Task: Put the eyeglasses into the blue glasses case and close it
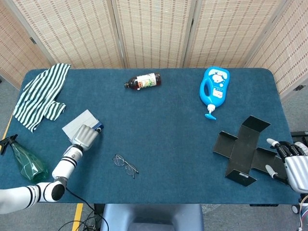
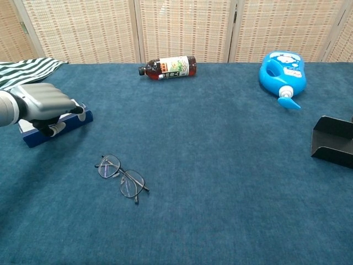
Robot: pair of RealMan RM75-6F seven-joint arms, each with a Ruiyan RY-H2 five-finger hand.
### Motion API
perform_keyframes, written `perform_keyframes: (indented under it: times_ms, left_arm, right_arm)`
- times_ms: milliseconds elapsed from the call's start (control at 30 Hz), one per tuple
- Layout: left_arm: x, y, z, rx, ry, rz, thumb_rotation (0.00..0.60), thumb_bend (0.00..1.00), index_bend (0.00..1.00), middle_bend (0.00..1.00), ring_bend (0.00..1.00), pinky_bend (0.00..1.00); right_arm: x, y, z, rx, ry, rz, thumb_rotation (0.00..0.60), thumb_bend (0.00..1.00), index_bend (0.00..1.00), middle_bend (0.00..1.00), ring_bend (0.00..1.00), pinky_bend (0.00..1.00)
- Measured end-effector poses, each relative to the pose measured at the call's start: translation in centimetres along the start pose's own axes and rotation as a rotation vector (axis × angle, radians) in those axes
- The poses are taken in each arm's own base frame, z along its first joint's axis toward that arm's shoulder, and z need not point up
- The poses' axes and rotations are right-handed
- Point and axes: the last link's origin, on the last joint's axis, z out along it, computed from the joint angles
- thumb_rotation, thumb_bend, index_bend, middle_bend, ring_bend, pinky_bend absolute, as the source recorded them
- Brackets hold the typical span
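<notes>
Head view. The left hand (image 1: 85, 136) lies over the near edge of the blue glasses case (image 1: 80, 123), fingers curled down onto it; whether they grip or merely press cannot be told. The case sits closed, at an angle, on the left part of the desk (image 1: 168, 125). The eyeglasses (image 1: 125, 165) lie folded on the desk, apart from the case, toward the front edge. The right hand (image 1: 291, 163) rests at the far right edge, its fingers spread and holding nothing, just beside a flattened black box (image 1: 243, 149).

Chest view. The left hand (image 2: 45, 105) covers the top of the blue glasses case (image 2: 52, 130), fingers bent over its front. The eyeglasses (image 2: 121, 178) lie nearer the camera, to the right of the case.
</notes>
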Motion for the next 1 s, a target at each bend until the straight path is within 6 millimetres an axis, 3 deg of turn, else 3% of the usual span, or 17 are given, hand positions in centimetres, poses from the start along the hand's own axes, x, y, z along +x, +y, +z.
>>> perform_keyframes:
  times_ms: [267, 433, 567, 767, 1000]
  left_arm:
    - [0.0, -3.0, -2.7, 0.04, 0.005, -0.136, 0.6, 0.67, 0.19, 0.99, 0.95, 1.0]
    - [-1.9, -5.0, -4.5, 0.078, -0.039, -0.152, 0.6, 0.67, 0.19, 0.99, 0.95, 1.0]
    - [-3.2, -5.6, -4.7, 0.094, -0.092, -0.14, 0.6, 0.67, 0.19, 0.99, 0.95, 1.0]
    - [-4.4, -5.1, -4.7, 0.079, -0.151, -0.107, 0.6, 0.67, 0.25, 0.99, 0.95, 1.0]
    - [-3.1, -2.5, -5.2, -0.015, -0.144, -0.127, 0.6, 0.67, 0.31, 0.99, 0.95, 1.0]
  right_arm:
    - [-0.1, -0.2, 0.2, 0.009, -0.005, 0.002, 0.6, 0.26, 0.17, 0.34, 0.24, 0.24]
    - [-0.1, -0.3, 0.2, 0.015, -0.004, 0.001, 0.6, 0.26, 0.17, 0.34, 0.24, 0.24]
    - [-0.1, -0.4, 0.2, 0.018, -0.005, 0.001, 0.6, 0.26, 0.17, 0.34, 0.24, 0.24]
    - [-0.1, -0.4, 0.2, 0.019, -0.006, 0.002, 0.6, 0.26, 0.17, 0.35, 0.24, 0.24]
    - [0.0, -0.1, -0.1, 0.009, -0.001, 0.003, 0.6, 0.26, 0.17, 0.35, 0.24, 0.24]
